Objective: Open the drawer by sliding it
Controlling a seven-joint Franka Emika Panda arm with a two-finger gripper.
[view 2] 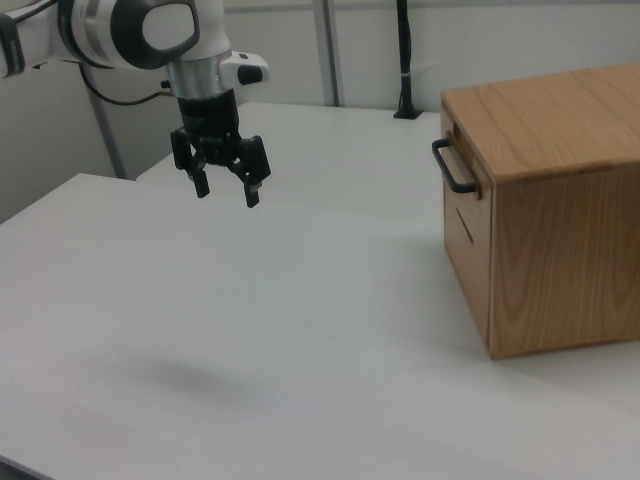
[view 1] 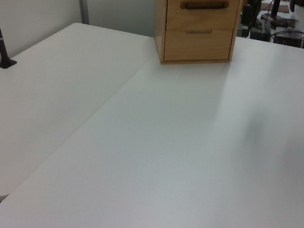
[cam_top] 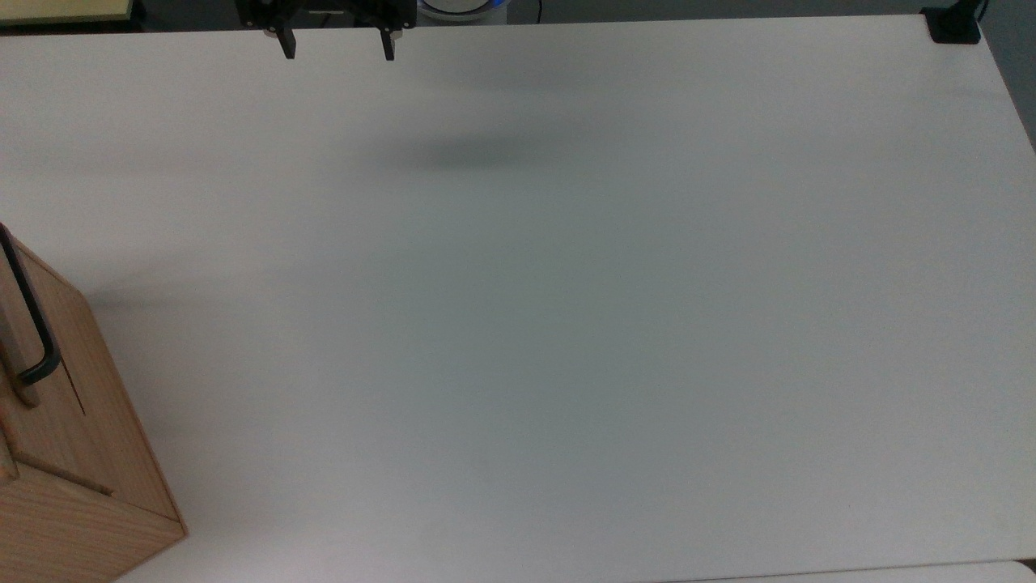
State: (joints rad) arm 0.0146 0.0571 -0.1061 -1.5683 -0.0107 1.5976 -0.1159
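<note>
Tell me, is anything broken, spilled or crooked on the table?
Nothing stands out. The wooden cabinet stands upright on the white table, its drawer shut with the black handle straight. The gripper hangs open above the table, touching nothing.

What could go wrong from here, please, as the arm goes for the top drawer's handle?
1. The gripper hangs open above bare table, far from the handle; a long approach could arrive misaligned and strike the drawer front.
2. The handle is a thin bar close to the front, so a finger might miss getting behind it.
3. The cabinet appears to stand loose, so pulling may drag the whole thing rather than slide the drawer.
</note>
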